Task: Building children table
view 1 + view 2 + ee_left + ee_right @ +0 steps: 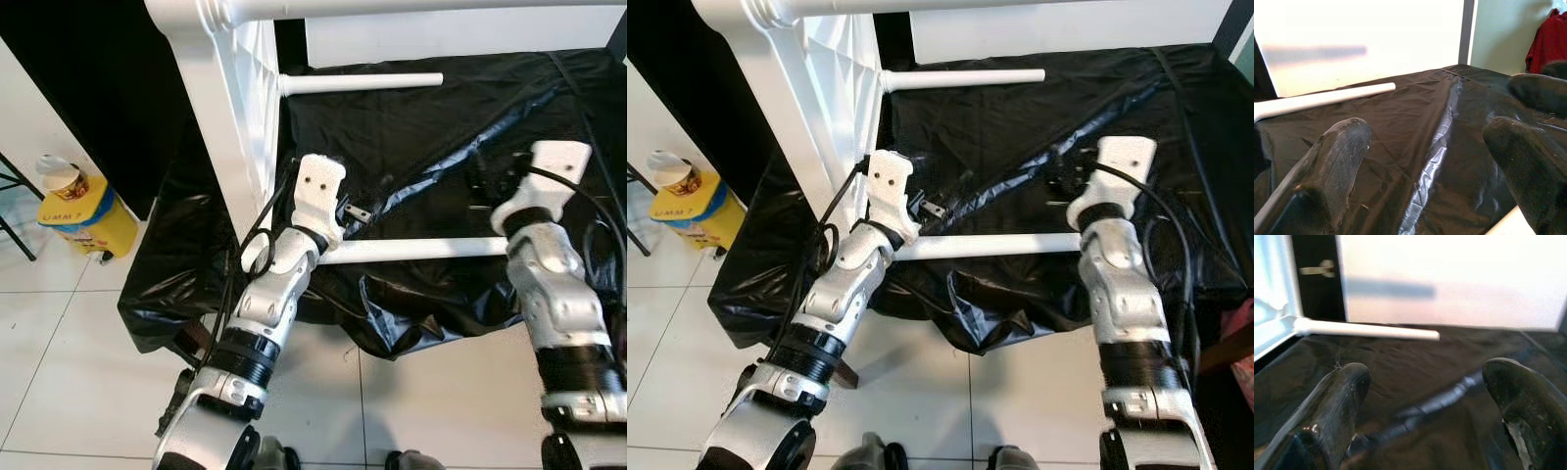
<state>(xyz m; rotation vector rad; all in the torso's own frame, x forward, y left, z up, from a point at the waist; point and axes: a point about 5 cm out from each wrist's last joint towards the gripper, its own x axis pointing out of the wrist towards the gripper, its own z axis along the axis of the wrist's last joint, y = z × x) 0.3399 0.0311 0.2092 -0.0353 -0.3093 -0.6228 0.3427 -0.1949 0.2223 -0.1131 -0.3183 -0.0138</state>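
The white children's table top (230,117) stands on its edge at the left of a surface draped in a black sheet (441,127). Three white legs stick out from it sideways: a far leg (362,83) and a near leg (411,250) low down, and another up high. My left gripper (358,213) hovers just above the near leg close to the table top, open and holding nothing (1427,142). Over the other end of that leg, my right gripper (1068,181) is open too (1427,377). The far leg (1366,329) lies ahead of its fingers.
A yellow bin (83,211) with a paper cup on it stands on the white tile floor (59,333) to the left. A white board (441,34) lines the back. The sheet hangs over the front edge (392,333). A red cloth (1547,39) hangs far right.
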